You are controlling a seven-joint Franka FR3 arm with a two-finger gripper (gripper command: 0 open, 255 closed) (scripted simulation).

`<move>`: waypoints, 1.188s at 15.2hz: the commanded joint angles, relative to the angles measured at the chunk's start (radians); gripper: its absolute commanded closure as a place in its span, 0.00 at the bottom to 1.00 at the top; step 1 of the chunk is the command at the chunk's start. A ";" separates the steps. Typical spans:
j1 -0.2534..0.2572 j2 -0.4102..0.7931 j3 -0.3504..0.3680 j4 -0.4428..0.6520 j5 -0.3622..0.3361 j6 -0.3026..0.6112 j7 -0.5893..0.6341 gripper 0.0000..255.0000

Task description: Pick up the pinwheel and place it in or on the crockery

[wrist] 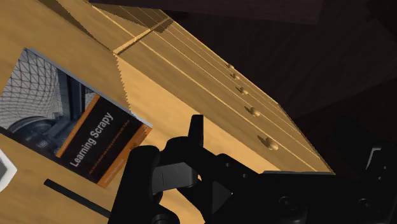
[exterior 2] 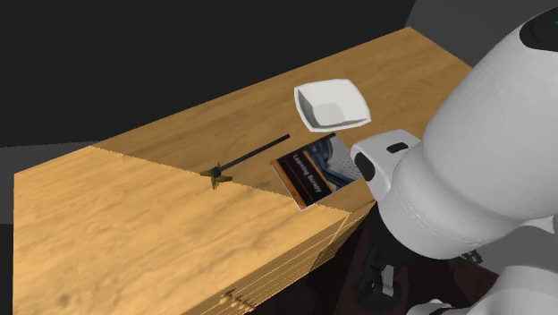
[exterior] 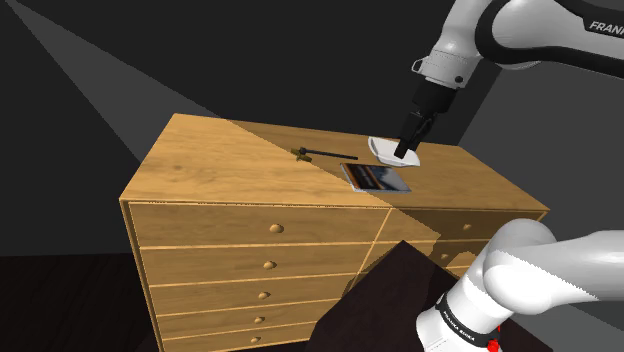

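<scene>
The pinwheel [exterior: 322, 153] is a thin dark stick with a small golden head and lies flat on the wooden dresser top [exterior: 220, 165]. In the second exterior view the pinwheel [exterior 2: 246, 158] lies just left of a book. The crockery is a white, squarish dish [exterior: 385, 149] [exterior 2: 331, 103] near the back edge. My black gripper [exterior: 405, 148] hangs high up in front of the dresser, well to the right of the pinwheel in the shoulder view. In the wrist view the gripper [wrist: 172, 145] is open with nothing between its fingers. The stick's end [wrist: 73, 195] shows beside the book.
A book titled "Learning Scrapy" [exterior: 376, 177] [exterior 2: 313, 170] [wrist: 95, 143] lies between the dish and the dresser's front edge. Drawers with round knobs [exterior: 270, 265] run down the front. My stand [exterior: 400, 300] is close to the dresser's right front.
</scene>
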 commanded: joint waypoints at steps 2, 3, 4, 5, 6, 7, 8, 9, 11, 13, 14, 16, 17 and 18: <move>0.002 0.008 -0.023 -0.015 -0.015 0.027 -0.044 0.00; 0.004 0.018 -0.045 -0.028 -0.029 0.054 -0.087 0.00; 0.006 0.031 -0.069 -0.038 -0.043 0.082 -0.130 0.00; 0.008 0.046 -0.091 -0.047 -0.056 0.110 -0.173 0.00; 0.010 0.062 -0.114 -0.054 -0.069 0.138 -0.216 0.00; 0.013 0.082 -0.137 -0.059 -0.080 0.167 -0.259 0.00; 0.016 0.103 -0.160 -0.062 -0.090 0.196 -0.302 0.00; 0.020 0.126 -0.184 -0.063 -0.099 0.225 -0.345 0.00; 0.029 0.178 -0.229 -0.059 -0.112 0.282 -0.431 0.00; 0.041 0.237 -0.274 -0.047 -0.119 0.338 -0.517 0.00; 0.048 0.269 -0.296 -0.038 -0.119 0.365 -0.561 0.00; 0.065 0.337 -0.340 -0.014 -0.113 0.416 -0.651 0.00; 0.074 0.373 -0.362 0.001 -0.106 0.441 -0.696 0.00; 0.085 0.410 -0.383 0.018 -0.097 0.464 -0.742 0.00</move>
